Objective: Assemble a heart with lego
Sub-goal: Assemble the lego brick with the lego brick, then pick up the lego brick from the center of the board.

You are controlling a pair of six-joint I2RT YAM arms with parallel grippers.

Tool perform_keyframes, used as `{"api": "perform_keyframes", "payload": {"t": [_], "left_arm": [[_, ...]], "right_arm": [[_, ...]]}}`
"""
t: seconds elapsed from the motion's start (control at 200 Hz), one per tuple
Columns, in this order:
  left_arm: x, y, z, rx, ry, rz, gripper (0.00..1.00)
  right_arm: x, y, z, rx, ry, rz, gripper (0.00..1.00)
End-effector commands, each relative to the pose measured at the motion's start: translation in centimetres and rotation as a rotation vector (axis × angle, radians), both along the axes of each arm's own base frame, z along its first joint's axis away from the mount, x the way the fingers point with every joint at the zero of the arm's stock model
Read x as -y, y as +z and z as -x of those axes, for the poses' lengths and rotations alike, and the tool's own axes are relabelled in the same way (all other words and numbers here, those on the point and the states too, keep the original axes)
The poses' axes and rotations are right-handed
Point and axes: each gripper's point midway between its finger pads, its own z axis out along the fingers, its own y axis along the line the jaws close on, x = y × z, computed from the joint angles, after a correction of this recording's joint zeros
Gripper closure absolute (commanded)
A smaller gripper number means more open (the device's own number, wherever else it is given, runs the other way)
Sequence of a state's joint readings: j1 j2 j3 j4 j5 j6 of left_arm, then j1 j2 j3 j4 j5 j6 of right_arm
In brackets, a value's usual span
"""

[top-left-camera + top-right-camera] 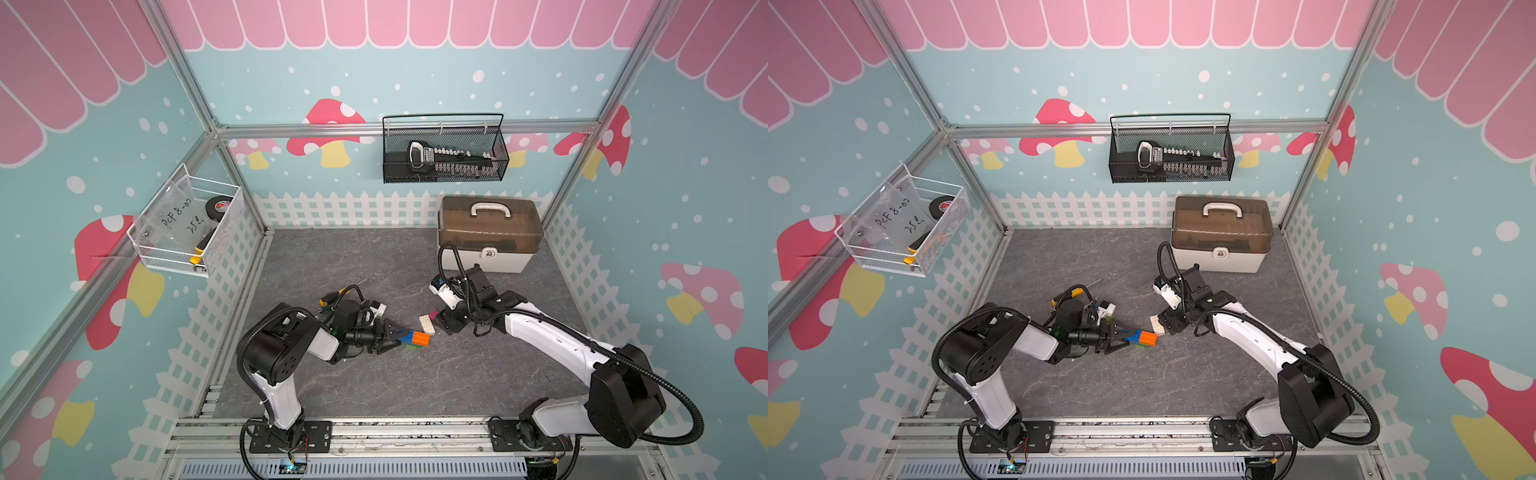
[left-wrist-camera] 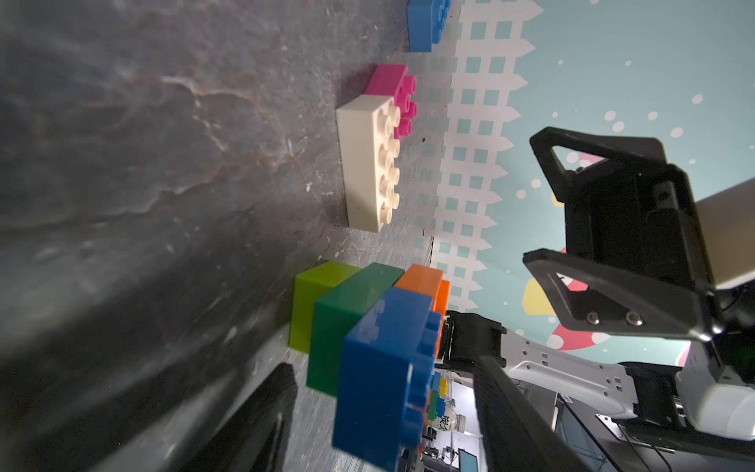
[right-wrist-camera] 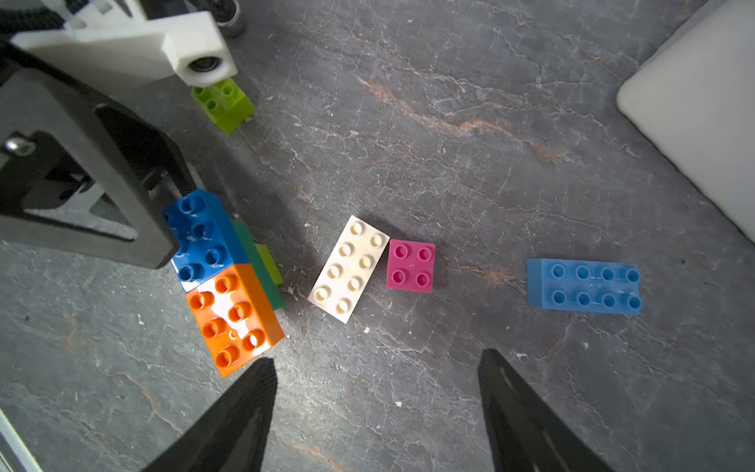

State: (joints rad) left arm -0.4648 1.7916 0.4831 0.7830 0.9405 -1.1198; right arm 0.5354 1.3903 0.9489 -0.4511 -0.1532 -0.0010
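Note:
The heart [image 1: 415,338] is a joined stack of lego standing on the table, also in a top view [image 1: 1144,337]. A blue brick [image 3: 204,237] and an orange brick [image 3: 233,318] sit on top. Under them are a dark green brick [image 2: 343,318] and a lime brick [image 2: 310,302]. My left gripper [image 2: 384,367] is open around the blue end, with a gap on each side. A white brick [image 3: 349,269], a pink brick [image 3: 410,265], a second blue brick [image 3: 584,286] and a lime brick [image 3: 222,104] lie loose. My right gripper [image 3: 378,367] hangs open and empty near the white brick.
A yellow-handled screwdriver [image 1: 332,296] lies behind the left arm. A white toolbox with a brown lid [image 1: 490,232] stands at the back right. A black wire basket [image 1: 444,149] hangs on the back wall and a white basket [image 1: 187,224] on the left wall.

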Motion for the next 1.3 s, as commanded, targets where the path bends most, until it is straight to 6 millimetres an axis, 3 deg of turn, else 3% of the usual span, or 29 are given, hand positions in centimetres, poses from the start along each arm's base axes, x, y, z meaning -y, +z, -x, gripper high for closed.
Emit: {"api": "perform_keyframes", "payload": {"t": [0.0, 0.105, 0.25, 0.405, 0.495, 0.585, 0.69, 0.856, 1.106, 1.291], "left_arm": [[-0.5, 1.6, -0.9, 0.07, 0.016, -0.044, 0.26], [-2.1, 2.2, -0.9, 0.133, -0.014, -0.217, 0.22], [-5.0, 4.8, -1.9, 0.3, -0.075, -0.482, 0.17], [-5.8, 6.2, -3.8, 0.331, -0.146, -0.638, 0.16], [-4.3, 6.7, -4.3, 0.356, -0.189, -0.665, 0.16], [-3.0, 6.9, -4.9, 0.37, -0.205, -0.667, 0.16], [-3.1, 6.4, -6.2, 0.319, -0.166, -0.644, 0.16], [-2.1, 6.3, -6.1, 0.279, -0.171, -0.56, 0.17], [-3.5, 6.0, -5.9, 0.241, -0.132, -0.54, 0.18], [-5.5, 5.7, -5.5, 0.212, -0.077, -0.534, 0.18]], "right_arm": [[0.7, 0.3, -1.1, -0.013, -0.137, -0.045, 0.23], [2.9, -0.1, -1.7, -0.041, -0.271, -0.03, 0.21], [6.3, -1.5, -2.1, -0.087, -0.503, 0.006, 0.18], [6.1, -2.5, -2.4, -0.142, -0.56, -0.014, 0.15], [6.0, -3.0, -2.3, -0.159, -0.573, -0.014, 0.15], [4.9, -3.6, -1.5, -0.224, -0.546, -0.041, 0.19], [1.5, -4.1, 0.1, -0.239, -0.448, -0.048, 0.24], [-2.0, -5.8, 0.7, -0.261, -0.417, -0.085, 0.34], [-3.8, -8.1, -0.1, -0.249, -0.365, -0.046, 0.43], [-3.2, -9.9, -0.4, -0.234, -0.362, 0.032, 0.51]]}}
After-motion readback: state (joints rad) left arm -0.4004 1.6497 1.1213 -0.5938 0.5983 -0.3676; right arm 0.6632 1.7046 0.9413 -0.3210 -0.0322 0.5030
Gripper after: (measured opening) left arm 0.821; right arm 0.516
